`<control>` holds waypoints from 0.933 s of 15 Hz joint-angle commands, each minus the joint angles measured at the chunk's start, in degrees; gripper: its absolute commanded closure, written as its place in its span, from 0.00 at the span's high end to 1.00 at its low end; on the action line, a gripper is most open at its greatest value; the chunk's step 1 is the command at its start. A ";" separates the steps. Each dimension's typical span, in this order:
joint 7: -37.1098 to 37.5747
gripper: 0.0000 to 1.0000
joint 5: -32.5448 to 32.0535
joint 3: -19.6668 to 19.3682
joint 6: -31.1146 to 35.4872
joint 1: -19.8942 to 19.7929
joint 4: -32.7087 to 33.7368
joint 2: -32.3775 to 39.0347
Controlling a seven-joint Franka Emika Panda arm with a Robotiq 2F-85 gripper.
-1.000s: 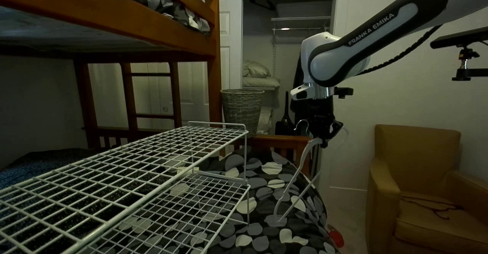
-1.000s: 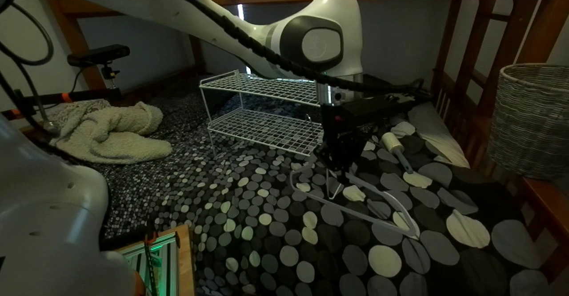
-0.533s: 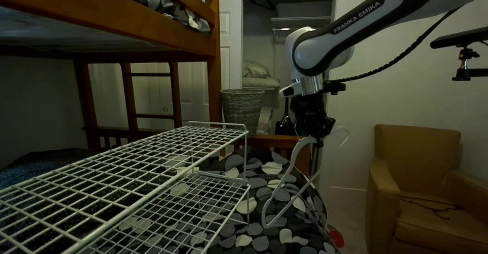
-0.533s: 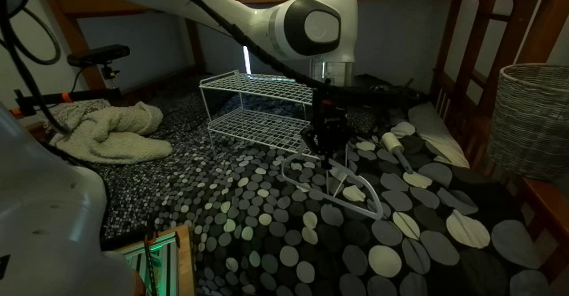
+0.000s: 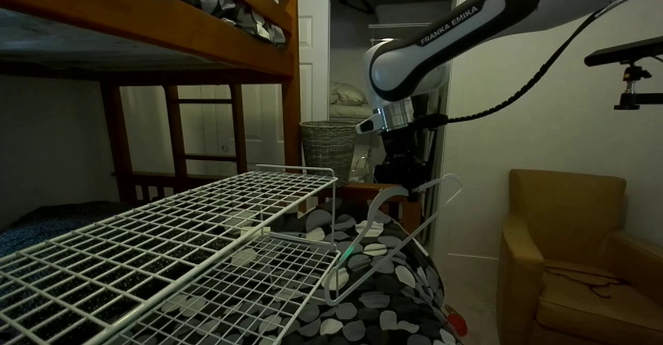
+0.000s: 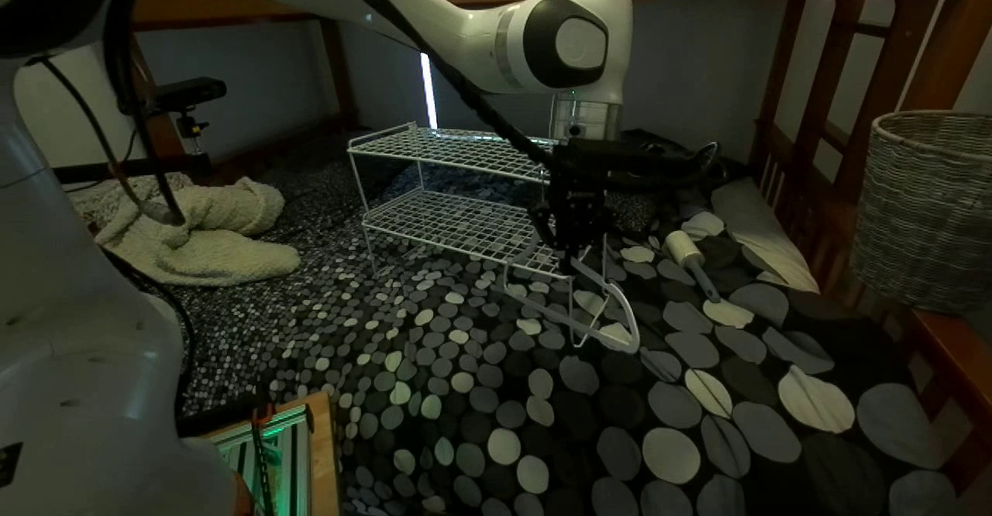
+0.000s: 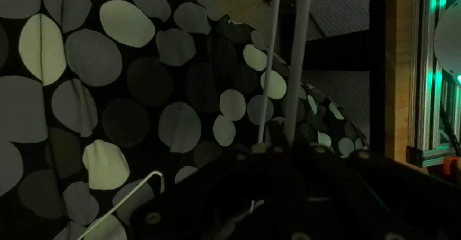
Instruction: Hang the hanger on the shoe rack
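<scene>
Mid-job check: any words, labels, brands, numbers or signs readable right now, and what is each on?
"FRANKA EMIKA": on the robot arm, in an exterior view.
Faint marks on the gripper, in an exterior view: too small and blurred to read.
Dark patch on the robot's white lower body, at an exterior view's edge: any marking too blurred to read.
Hanger and shoe rack: no lettering seen.

It is dim — in an exterior view the bed lies below the gripper, the upper bunk up and left of it, an open closet behind; well right of it, an armchair stands by a pale wall, floor beside it.
</scene>
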 commanded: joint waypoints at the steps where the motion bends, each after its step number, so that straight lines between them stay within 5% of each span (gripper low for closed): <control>1: 0.12 0.05 0.06 0.08 -0.16 -0.02 0.59 0.48; 6: 0.23 0.05 0.10 0.09 -0.32 -0.06 1.09 0.86; 14: -5.04 0.01 8.74 1.50 -2.00 0.55 4.18 4.39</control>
